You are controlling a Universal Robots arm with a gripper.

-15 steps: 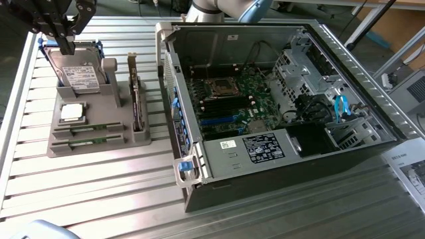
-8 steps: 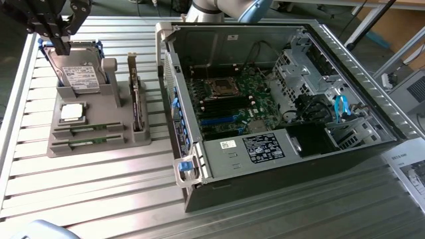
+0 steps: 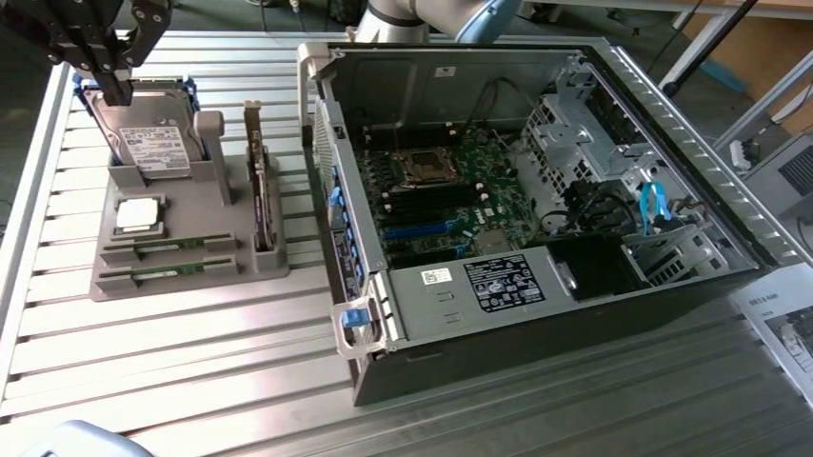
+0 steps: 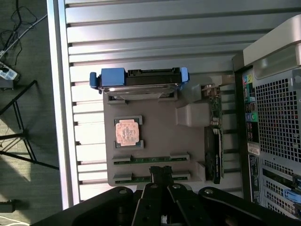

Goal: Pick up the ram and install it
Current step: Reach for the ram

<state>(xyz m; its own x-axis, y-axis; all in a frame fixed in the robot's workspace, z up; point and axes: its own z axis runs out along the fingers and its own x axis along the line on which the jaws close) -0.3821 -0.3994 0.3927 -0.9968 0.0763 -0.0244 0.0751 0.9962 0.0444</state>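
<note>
Two ram sticks lie on edge in the slots of a grey holder (image 3: 178, 262): one ram stick (image 3: 169, 249) (image 4: 150, 159) and a second ram stick (image 3: 166, 274) (image 4: 141, 178) beside it. My gripper (image 3: 118, 93) (image 4: 160, 170) hangs high above the holder, shut, with nothing between its fingers. In the exterior view it lines up with the hard drive; in the wrist view its tips sit over the second stick's slot. The open computer case (image 3: 534, 190) shows the motherboard (image 3: 445, 190) with dark memory slots (image 3: 387, 195).
The holder also carries an upright silver hard drive with blue rails (image 3: 147, 133) (image 4: 138, 80), a CPU chip (image 3: 137, 214) (image 4: 127, 132) and an upright card with a metal bracket (image 3: 261, 181) (image 4: 214, 141). Everything stands on a slatted metal table (image 3: 190, 362). Papers (image 3: 782, 324) lie at the exterior view's right.
</note>
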